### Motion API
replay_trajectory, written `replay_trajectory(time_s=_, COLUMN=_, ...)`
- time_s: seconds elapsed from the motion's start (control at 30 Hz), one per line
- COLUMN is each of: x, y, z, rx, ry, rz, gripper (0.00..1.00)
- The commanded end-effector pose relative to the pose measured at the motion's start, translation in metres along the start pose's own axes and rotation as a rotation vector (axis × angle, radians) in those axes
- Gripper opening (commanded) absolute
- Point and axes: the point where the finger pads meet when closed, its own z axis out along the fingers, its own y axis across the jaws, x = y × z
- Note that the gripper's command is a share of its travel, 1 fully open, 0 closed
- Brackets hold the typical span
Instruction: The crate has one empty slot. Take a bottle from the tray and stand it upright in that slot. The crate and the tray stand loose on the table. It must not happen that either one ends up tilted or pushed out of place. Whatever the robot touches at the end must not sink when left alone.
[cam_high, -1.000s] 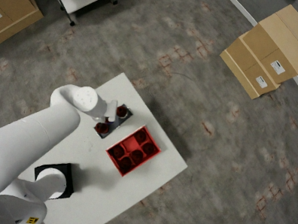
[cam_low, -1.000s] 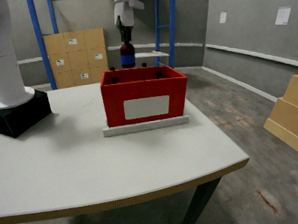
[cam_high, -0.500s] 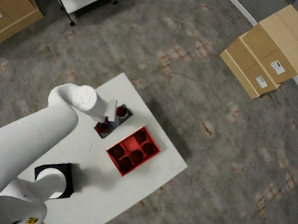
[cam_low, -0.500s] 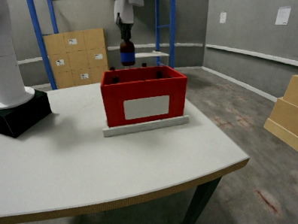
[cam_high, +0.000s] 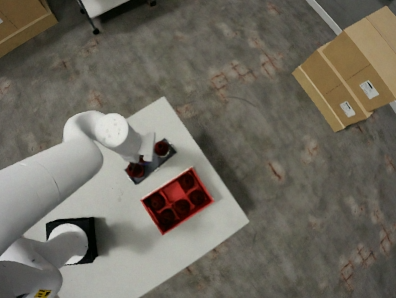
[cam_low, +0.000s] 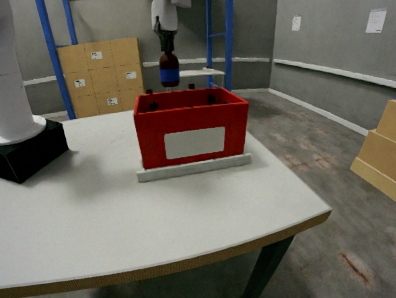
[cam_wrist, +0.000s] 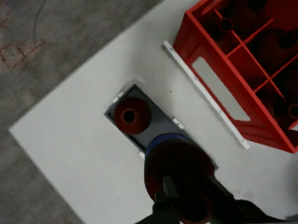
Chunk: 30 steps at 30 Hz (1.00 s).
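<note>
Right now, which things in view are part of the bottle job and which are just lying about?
Part of the job:
gripper, shut on a bottle
tray with bottles left on it
red crate, one slot empty

Lying about:
cardboard boxes
blue rack
stacked boxes

A white rectangular table (cam_low: 150, 235) with a tan edge band is the landmark. Behind it, stacked tan cardboard boxes (cam_low: 102, 75) sit between blue metal rack posts (cam_low: 228, 40). To its right, more labelled tan cardboard boxes (cam_high: 350, 70) lie on the mottled grey floor (cam_high: 280, 210).
</note>
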Motion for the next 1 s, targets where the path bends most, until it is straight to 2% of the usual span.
replay_trajectory(time_s=0.0, x=0.000, y=-0.001, z=-0.001, rx=0.002, ry=0.001, rz=0.000, gripper=0.00)
replay_trajectory(time_s=0.43, x=0.000, y=-0.001, z=-0.002, rx=0.002, ry=0.001, rz=0.000, gripper=0.00)
replay_trajectory(time_s=0.97, x=0.000, y=-0.001, z=-0.017, rx=0.002, ry=0.001, rz=0.000, gripper=0.00)
